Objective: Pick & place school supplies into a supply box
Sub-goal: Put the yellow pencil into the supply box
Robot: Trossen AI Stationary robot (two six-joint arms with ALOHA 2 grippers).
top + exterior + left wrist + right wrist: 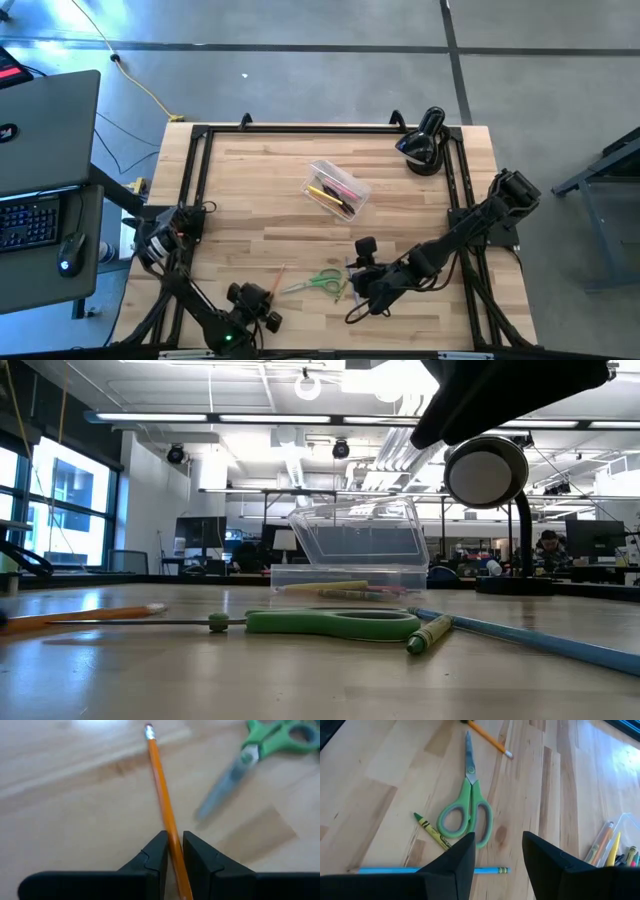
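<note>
A small clear plastic supply box (338, 189) sits at centre frame in the overhead view, already holding several pencils and crayons. Four items remain on the wooden table (250, 200) at lower centre: green-handled scissors (318, 283), a green crayon (431, 829), a blue pencil (395, 869) and an orange pencil (162, 800). The left gripper (175, 852) straddles the orange pencil at lower left; the right gripper (498, 851) hangs spread apart above the scissors.

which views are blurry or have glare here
Left wrist view: the scissors are soft and out of focus, with glare washing out the table's far edge. Low view: bright ceiling lights, the near tabletop blurred. Right wrist view: glare on the wood beside the supply box.
</note>
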